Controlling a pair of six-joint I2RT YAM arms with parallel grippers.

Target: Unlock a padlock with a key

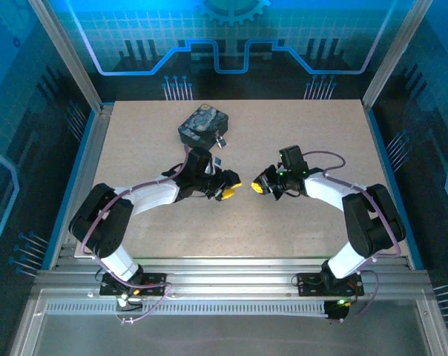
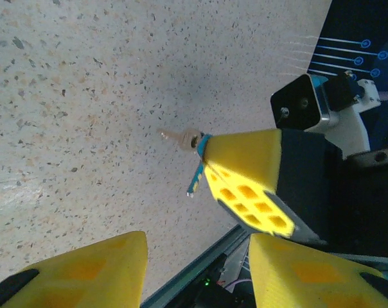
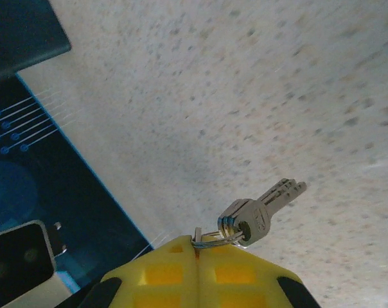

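Note:
The padlock (image 1: 220,139) is a tiny silvery piece against the front right side of the dark blue swirl-patterned box (image 1: 202,124) at the table's back. My right gripper (image 3: 197,247) is shut on the ring of the key (image 3: 266,212). The silvery bunch sticks out past its yellow tips, above the table. In the left wrist view the key (image 2: 180,137) points left out of the right gripper's fingers (image 2: 245,168). My left gripper (image 2: 197,251) faces it a short way off, jaws apart with nothing between them. From above, the left gripper (image 1: 233,189) and the right gripper (image 1: 258,188) face each other with a small gap between their tips at mid-table.
The speckled beige table (image 1: 298,126) ends in blue rails on both sides and a metal frame at the front. The box and padlock lie just behind the left wrist. A thin blue strip (image 2: 195,178) hangs from the right gripper's fingertips.

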